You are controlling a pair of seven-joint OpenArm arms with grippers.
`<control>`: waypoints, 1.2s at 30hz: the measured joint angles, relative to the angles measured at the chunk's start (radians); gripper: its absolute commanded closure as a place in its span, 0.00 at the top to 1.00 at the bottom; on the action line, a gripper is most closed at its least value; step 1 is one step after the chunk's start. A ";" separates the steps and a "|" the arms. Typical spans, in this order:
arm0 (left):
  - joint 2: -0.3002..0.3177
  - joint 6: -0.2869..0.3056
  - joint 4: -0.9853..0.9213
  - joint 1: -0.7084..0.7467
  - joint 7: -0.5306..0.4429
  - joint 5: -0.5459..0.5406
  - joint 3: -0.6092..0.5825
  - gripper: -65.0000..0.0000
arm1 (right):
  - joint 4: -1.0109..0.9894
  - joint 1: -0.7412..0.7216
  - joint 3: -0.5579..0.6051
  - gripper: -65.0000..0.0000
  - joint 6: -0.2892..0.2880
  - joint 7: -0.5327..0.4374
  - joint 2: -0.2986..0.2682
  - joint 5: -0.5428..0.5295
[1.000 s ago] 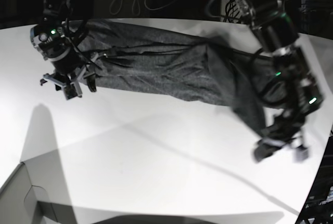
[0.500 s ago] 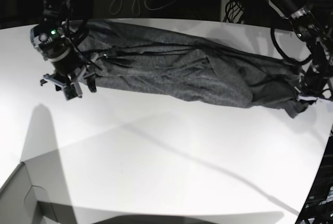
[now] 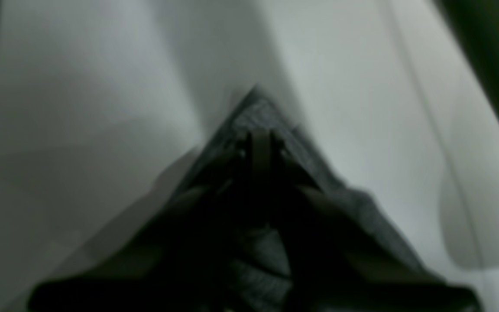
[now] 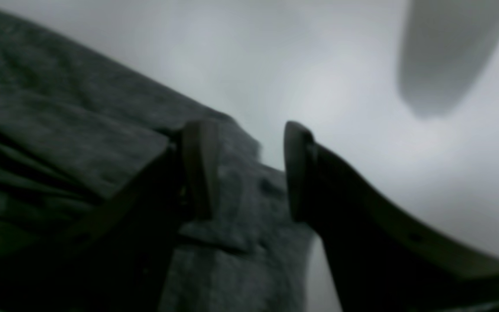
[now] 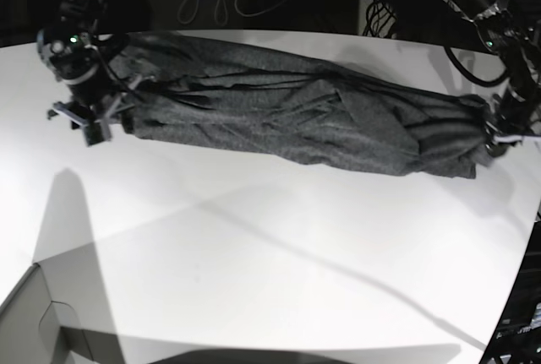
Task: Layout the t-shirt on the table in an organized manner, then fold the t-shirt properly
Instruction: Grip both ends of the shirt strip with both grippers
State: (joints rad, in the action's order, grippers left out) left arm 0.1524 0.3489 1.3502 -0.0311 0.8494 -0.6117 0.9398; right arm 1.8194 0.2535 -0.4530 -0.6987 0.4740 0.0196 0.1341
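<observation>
Stretched lengthwise across the far part of the table (image 5: 254, 279), the t-shirt (image 5: 287, 111) lies as a long bunched band with many creases running along it. I read it as light, limp knit: it will sag and fold on itself wherever unsupported, so I would take it by seams or corners (hem corners or shoulder points), never mid-panel.

At the shirt's camera-right end, the left gripper (image 3: 258, 143) has its jaws pressed together on a peaked corner of the cloth, shown in the left wrist view as a dark triangle against white. At the shirt's camera-left end, the right gripper (image 4: 245, 169) stands spread, one finger (image 4: 199, 164) over the fabric edge and the other over the table just beside it; whether it touches the cloth I cannot tell.

Compared with a second ago, the camera-right end, then hanging toward the near edge of the table, is now drawn out in line with the rest of the shirt, and the right gripper's end has shifted slightly away from the shirt's middle.
</observation>
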 measured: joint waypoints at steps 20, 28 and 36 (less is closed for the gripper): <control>0.034 0.011 0.058 0.040 0.005 0.005 -0.028 0.80 | 0.000 0.068 -0.072 0.46 0.000 0.000 0.035 -0.002; 0.105 0.017 -0.051 0.042 0.000 0.000 -0.235 0.80 | 0.001 0.066 -0.068 0.46 0.000 0.000 0.035 -0.003; 0.164 0.013 -0.035 0.095 -0.001 0.002 -0.240 0.81 | 0.002 0.066 -0.070 0.46 0.000 0.000 0.032 -0.002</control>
State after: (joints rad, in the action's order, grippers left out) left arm 0.3161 0.3622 1.3155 0.0643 0.8486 -0.6094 0.7002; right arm 1.8217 0.3195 -0.5228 -0.6987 0.4740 0.0517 0.1318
